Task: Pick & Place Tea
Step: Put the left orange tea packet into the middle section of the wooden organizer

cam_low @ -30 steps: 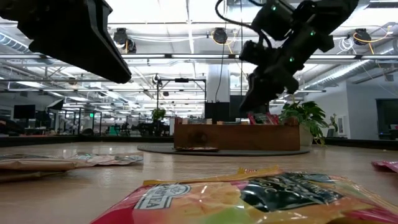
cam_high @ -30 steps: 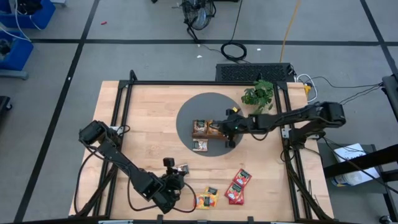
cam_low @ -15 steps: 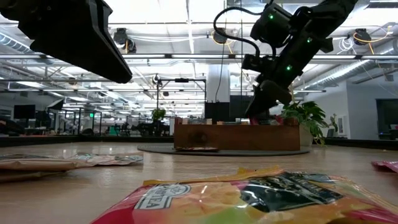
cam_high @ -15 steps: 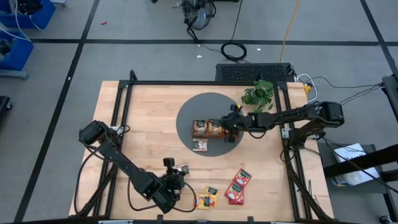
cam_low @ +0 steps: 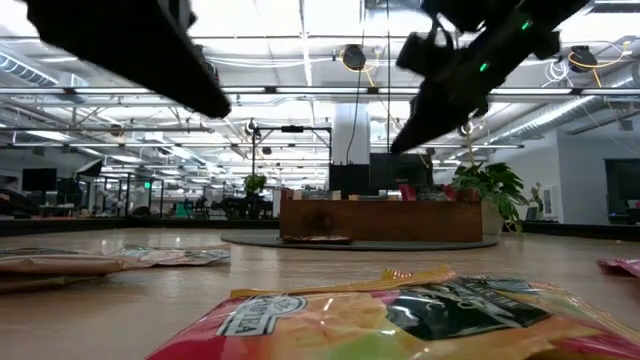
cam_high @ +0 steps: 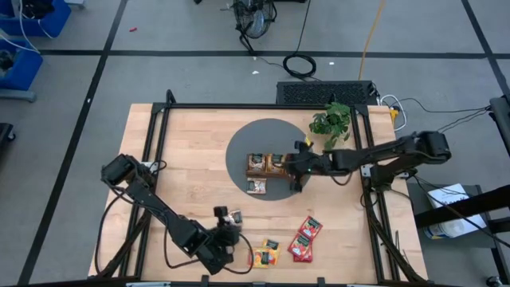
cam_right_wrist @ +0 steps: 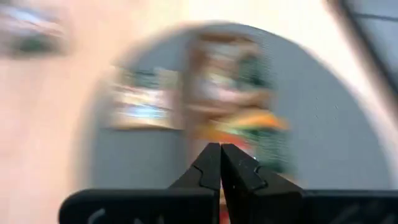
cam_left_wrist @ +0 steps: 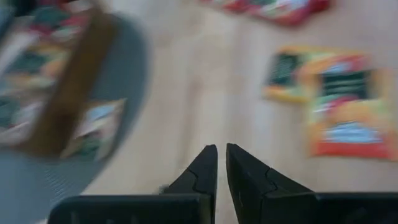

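1. the right gripper (cam_high: 296, 165) hangs above the right end of the wooden tray (cam_high: 249, 171), which stands on a round grey mat (cam_high: 239, 147) near the middle of the table (cam_high: 191, 159). its jaws are pressed together, and the right wrist view shows nothing between them.
2. in the low view this gripper (cam_low: 415, 130) is well above the tray (cam_low: 380, 220), clear of its rim.
3. the left gripper (cam_high: 232, 234) is well above the near part of the table, just left of the loose tea bags. its jaws (cam_left_wrist: 221, 163) stand almost together with only a thin slit between them, and they hold nothing.
4. tea bags are in the tray: packets with dark and orange print fill its compartments (cam_high: 268, 163), though which colour lies in which compartment cannot be told.
5. one beige tea bag (cam_high: 256, 186) lies flat on the grey mat, just in front of the tray and touching or nearly touching its front wall.
6. near the front edge of the table lie an orange-yellow tea bag (cam_high: 266, 257) and a second orange-yellow one (cam_high: 272, 245) partly under it; to their right lie red tea bags (cam_high: 304, 237), overlapping one another.
7. a green leafy plant (cam_high: 331, 121) stands at the far right of the table, beyond the mat.
8. in the low view a red and yellow tea bag (cam_low: 380, 315) lies close to the camera.
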Action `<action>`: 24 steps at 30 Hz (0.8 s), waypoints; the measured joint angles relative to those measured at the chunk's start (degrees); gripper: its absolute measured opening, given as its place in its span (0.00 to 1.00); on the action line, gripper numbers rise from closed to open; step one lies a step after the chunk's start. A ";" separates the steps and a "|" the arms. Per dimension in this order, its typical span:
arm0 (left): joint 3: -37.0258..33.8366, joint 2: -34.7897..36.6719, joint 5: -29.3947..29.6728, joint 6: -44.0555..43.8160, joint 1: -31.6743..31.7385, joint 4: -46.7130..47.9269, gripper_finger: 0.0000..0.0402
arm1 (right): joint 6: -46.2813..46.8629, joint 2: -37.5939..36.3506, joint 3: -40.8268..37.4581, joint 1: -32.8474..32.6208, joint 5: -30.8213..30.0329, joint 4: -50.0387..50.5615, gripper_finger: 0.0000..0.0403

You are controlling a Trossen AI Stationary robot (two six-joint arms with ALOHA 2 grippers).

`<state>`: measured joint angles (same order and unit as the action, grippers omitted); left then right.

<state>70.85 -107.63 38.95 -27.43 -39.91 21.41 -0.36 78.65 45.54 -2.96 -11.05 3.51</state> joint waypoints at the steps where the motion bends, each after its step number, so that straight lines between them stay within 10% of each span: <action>1: 0.00 -0.10 -2.67 2.61 0.39 -2.42 0.10 | 1.65 -0.20 0.00 -1.40 3.43 -0.63 0.00; 11: -0.04 -4.83 -17.21 11.58 2.72 -12.16 0.10 | 5.68 6.42 -0.02 -18.53 9.57 -9.48 0.00; 24: 0.02 -8.29 -37.05 6.20 6.31 -19.67 0.10 | 10.86 23.80 -0.02 -21.92 26.40 -31.76 0.00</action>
<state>70.87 -115.92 1.90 -21.23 -33.61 1.74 10.50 102.45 45.52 -24.88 15.35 -28.25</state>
